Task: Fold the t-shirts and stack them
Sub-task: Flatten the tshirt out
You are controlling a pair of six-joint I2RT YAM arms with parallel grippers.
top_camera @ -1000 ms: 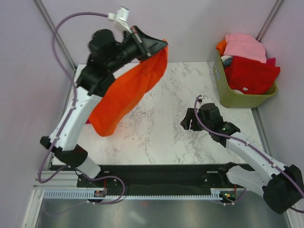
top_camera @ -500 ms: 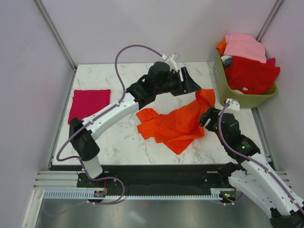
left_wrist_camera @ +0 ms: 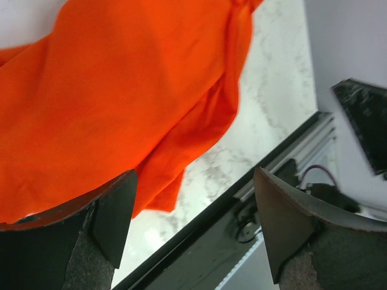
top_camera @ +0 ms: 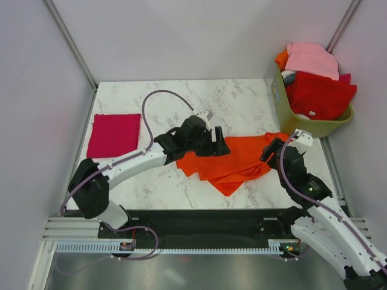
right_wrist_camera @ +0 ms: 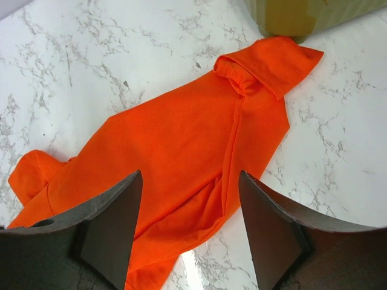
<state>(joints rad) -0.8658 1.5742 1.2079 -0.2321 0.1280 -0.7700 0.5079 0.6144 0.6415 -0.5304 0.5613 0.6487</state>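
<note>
Lying where: the orange t-shirt point(top_camera: 239, 162) is spread out, unfolded and wrinkled, on the marble surface point(top_camera: 157, 103), right of the middle and between the two arms.
Long axis: it runs left to right in the top view, tilted so that the right end sits farther from the arm bases.
Right end: a folded-over flap points at the olive basket point(top_camera: 284, 115), just beside its base.
Near side: one pointed corner aims toward the arm bases.
Left fingers point(top_camera: 219, 147): spread wide, well above the shirt's left end; they do not touch the cloth.
Right fingers point(top_camera: 270, 156): spread wide above the shirt's right end, gripping nothing.
Crimson t-shirt point(top_camera: 113, 134): a folded flat square at the left of the surface, well apart from the orange one.
Basket contents: heaped red, pink and orange clothes.
</note>
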